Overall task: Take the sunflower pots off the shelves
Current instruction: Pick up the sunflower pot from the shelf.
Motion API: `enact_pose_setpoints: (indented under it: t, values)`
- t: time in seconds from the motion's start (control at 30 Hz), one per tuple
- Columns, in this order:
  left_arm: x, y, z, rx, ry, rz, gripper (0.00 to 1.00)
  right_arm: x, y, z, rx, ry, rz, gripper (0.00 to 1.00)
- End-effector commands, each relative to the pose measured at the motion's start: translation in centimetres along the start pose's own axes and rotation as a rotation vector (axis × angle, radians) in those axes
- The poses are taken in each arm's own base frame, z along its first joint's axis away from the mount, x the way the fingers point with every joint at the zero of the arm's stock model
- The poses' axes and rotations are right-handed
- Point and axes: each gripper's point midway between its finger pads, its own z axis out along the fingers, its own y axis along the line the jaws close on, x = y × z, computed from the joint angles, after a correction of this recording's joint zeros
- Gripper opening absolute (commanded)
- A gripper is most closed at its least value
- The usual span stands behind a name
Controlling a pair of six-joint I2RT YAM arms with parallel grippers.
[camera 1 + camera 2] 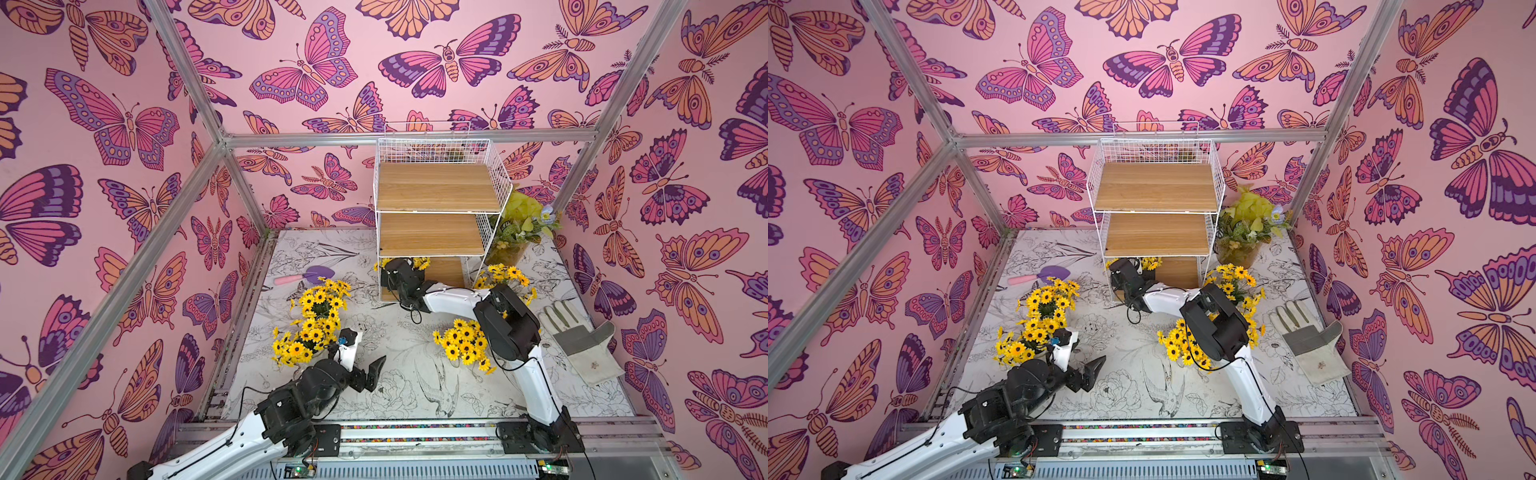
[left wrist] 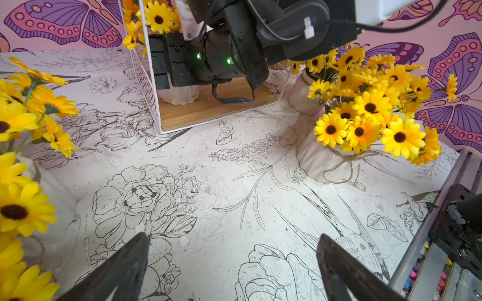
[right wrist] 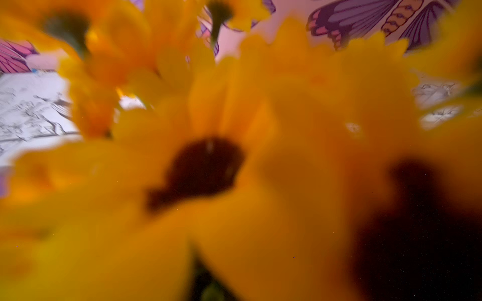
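The shelves point(image 1: 436, 189) stand at the back of the table, and their two upper boards are bare. One sunflower pot point(image 2: 180, 95) stands on the bottom board. My right gripper point(image 1: 397, 270) reaches in over it; its fingers are hidden, and the right wrist view shows only blurred yellow petals. Several other sunflower pots stand on the table: a cluster at the left point(image 1: 320, 297) and two at the right point(image 1: 465, 340) point(image 1: 505, 276). My left gripper point(image 2: 234, 237) hovers open and empty over the tabletop, beside the left cluster.
An amber pot of green leaves point(image 1: 519, 232) stands right of the shelves. A grey and white glove point(image 1: 582, 336) lies at the right edge. A purple trowel with a pink handle point(image 1: 307, 276) lies at the back left. The arms' metal rail point(image 1: 415, 432) runs along the front.
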Motion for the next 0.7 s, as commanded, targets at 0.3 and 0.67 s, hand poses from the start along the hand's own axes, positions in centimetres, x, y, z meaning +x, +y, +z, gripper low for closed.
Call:
enact_pose_setpoints:
  t: [0.3, 0.67]
  values:
    - [0.3, -0.2, 0.7, 0.026, -0.01, -0.001, 1.0, 0.7, 0.1, 2.6, -0.008, 0.08, 0.05, 0.99]
    - [0.0, 0.0, 0.6, 0.019, -0.018, 0.006, 1.0, 0.6, 0.4, 3.3, -0.025, 0.07, 0.074, 0.87]
